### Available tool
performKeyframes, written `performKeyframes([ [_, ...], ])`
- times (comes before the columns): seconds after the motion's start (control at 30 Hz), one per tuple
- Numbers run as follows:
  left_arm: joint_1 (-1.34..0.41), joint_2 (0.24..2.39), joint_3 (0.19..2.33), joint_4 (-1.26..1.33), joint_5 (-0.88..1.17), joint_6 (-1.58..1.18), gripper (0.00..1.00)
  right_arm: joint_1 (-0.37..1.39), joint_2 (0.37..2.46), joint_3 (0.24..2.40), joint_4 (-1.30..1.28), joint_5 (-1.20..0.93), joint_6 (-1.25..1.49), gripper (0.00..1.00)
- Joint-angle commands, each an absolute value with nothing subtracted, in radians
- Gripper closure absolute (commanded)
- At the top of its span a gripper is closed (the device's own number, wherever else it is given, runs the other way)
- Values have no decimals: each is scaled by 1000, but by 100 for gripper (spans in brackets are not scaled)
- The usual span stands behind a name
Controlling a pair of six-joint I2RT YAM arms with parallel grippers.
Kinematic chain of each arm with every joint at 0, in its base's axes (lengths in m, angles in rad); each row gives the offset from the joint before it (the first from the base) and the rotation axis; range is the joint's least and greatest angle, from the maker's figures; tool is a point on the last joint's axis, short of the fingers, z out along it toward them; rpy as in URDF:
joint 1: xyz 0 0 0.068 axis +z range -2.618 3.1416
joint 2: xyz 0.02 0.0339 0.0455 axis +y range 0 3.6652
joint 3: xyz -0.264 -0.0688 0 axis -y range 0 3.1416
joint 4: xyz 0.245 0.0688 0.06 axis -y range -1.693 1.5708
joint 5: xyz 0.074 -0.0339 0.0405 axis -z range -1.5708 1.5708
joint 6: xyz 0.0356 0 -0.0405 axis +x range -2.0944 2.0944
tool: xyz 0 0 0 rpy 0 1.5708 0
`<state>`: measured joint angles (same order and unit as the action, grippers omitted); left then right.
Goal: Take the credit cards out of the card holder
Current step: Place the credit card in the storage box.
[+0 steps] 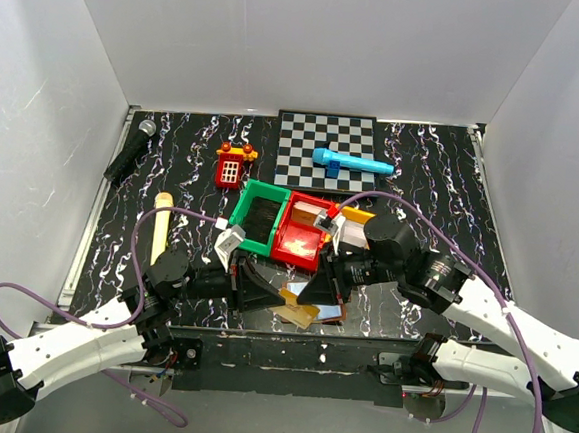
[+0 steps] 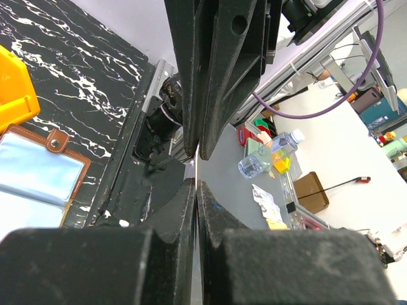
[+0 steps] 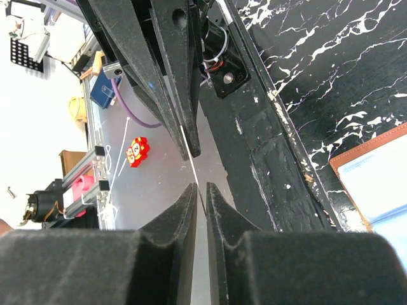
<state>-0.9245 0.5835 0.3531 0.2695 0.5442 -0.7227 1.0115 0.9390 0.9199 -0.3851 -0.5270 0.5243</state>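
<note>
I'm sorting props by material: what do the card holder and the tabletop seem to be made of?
The card holder: brown leather-like rim, matte, with a small snap tab; inner pockets look like glossy pale-blue plastic. The tabletop: black with white marble-like veins, smooth; stone or printed film, cannot tell.

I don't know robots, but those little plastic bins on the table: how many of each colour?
Green bin: 1
Red bin: 1
Orange bin: 1
Total: 3
</note>
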Motion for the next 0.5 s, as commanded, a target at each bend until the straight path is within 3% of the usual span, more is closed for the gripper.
performKeyframes([
  [0.0, -917, 580, 354, 282, 551, -721, 100, 1020, 933, 927, -341, -546, 528, 86],
  [0.1, -917, 581, 353, 281, 551, -721, 100, 1020, 928, 927, -339, -540, 526, 99],
  [0.17, -917, 580, 353, 269, 542, -719, 98, 1020, 923, 927, -337, -537, 531, 99],
  [0.27, -917, 574, 356, 235, 519, -712, 53, 1019, 910, 931, -348, -499, 529, 99],
  [0.33, -914, 555, 365, 177, 489, -700, 46, 1017, 881, 928, -341, -485, 519, 99],
  [0.47, -902, 474, 388, 5, 367, -672, 45, 959, 848, 988, -406, -428, 493, 99],
])
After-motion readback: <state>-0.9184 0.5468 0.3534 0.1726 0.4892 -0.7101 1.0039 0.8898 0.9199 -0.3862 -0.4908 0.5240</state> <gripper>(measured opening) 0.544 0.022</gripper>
